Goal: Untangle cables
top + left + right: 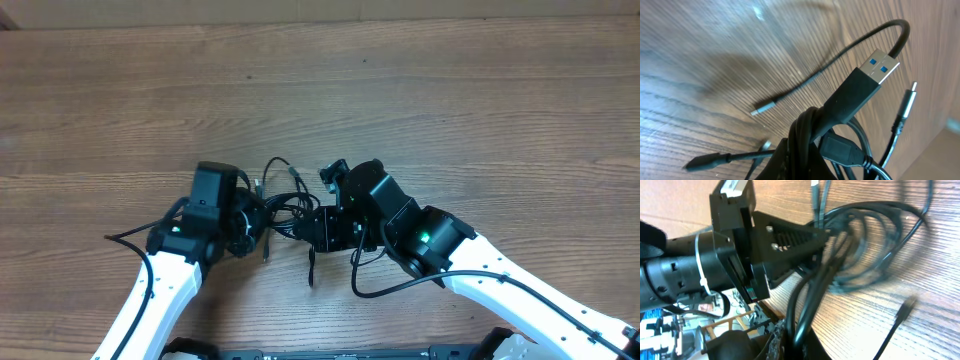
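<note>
The cables (285, 205) hang as a knot of thin black cords between my two grippers, above the middle of the table. My left gripper (260, 216) is shut on the bundle from the left. My right gripper (302, 228) is shut on it from the right. In the left wrist view the left gripper (800, 156) pinches several strands, and a blue-tongued USB plug (875, 67) sticks up from them. A silver-tipped cord end (762, 107) hangs above the wood. In the right wrist view the right gripper (796, 345) clamps two strands that run up into the loops (865, 245).
Loose cord ends trail out of the knot towards the back (275, 165) and towards the front (311, 270). A thicker black wire (375, 290) loops beside the right arm. The left gripper's black body (780, 245) sits close to the right one.
</note>
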You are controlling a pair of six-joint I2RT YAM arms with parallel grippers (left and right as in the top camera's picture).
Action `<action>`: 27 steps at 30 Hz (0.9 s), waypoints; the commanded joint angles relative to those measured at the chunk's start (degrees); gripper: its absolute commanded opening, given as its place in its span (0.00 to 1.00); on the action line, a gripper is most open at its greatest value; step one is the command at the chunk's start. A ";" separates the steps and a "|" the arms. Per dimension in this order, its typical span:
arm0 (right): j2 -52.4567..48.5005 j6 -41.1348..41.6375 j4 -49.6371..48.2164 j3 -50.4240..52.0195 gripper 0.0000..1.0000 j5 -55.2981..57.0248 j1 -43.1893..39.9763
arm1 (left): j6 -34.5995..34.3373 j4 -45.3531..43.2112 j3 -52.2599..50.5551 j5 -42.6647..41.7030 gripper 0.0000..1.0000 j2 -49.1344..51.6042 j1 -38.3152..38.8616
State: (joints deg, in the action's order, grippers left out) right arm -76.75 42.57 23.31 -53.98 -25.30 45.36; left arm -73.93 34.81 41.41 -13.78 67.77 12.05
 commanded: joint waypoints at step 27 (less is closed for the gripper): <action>5.14 10.80 9.77 -2.14 0.48 1.14 -3.06 | 58.42 -20.00 -1.11 -54.10 0.04 2.21 -19.78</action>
State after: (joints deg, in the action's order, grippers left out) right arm -73.82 53.67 35.33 -54.74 -22.72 42.57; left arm -24.23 13.80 40.10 -63.79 69.78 -7.29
